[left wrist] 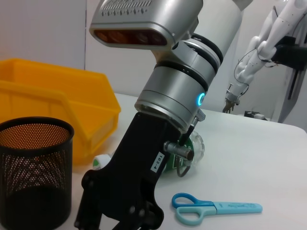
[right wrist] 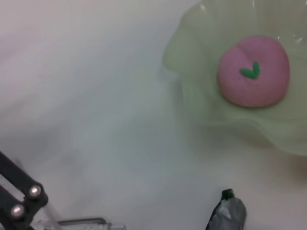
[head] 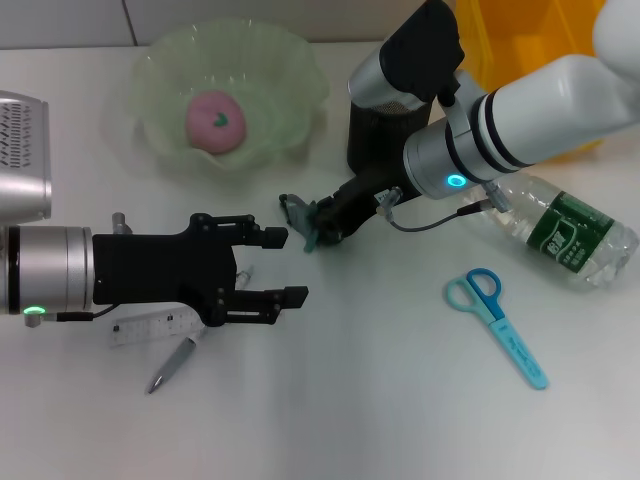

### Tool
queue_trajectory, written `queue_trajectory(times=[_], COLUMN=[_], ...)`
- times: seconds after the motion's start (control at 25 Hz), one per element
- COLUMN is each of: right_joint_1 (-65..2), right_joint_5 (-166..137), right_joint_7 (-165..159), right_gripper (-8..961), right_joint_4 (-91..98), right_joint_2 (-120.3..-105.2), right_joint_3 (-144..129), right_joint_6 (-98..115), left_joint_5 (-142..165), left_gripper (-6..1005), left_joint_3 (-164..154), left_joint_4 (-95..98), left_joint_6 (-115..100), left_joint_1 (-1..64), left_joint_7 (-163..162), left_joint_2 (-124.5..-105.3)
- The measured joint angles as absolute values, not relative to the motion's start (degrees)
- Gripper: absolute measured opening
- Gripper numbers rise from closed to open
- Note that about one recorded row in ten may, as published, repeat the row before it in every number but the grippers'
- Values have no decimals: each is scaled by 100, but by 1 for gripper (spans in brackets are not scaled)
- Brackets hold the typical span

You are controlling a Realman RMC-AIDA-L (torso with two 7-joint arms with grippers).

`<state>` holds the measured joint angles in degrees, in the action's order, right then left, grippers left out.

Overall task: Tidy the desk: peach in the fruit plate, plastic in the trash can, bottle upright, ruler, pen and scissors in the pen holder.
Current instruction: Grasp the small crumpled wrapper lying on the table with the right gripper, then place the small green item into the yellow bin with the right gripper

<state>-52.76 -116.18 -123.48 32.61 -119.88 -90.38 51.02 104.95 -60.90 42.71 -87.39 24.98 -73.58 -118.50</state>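
The peach sits in the green fruit plate at the far side of the white surface. The ruler and the pen lie flat on the surface under my left arm, the pen's grey tip pointing toward me. My left pincer hangs just above them with its black fingers spread wide and nothing between them. My right pincer reaches in from the other side, low over the surface just in front of the plate; its fingers stand a little apart, and a grey-and-teal object is between them. Behind my right wrist stands the black mesh pen holder, with a yellow bin beyond it. The bottle lies on its side to the right, its green label up, and the blue scissors lie closed on the surface just in front of it.
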Motion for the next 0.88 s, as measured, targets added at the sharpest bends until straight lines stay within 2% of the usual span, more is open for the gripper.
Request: queue_trajectory(times=[0.4,0.64,0.88], right_joint_1=[-5235,-5026,-4368], right_joint_5=[-11618,-11619,-11618], right_joint_7=[-12339,-12338,-12349], right_gripper=[18,-2,-2], right_joint_4=[3315,3637,4486], right_joint_2=[-11988,-11986,-11979], right_joint_3=[-9135,-9084,-9016], right_joint_6=[5054,5114,5203], left_joint_5=[10494,10494,10486], left_gripper=[744,743,743], left_joint_3=[-6090,-6071,-6033], left_joint_4=[4262,4269,4277], left_joint_6=[-8712,-8709,-8709], left_joint_1=[2502,2505,2499], left_joint_7=[-7356,-7356,-7356], left_joint_2=[-11847,-11840,-11838])
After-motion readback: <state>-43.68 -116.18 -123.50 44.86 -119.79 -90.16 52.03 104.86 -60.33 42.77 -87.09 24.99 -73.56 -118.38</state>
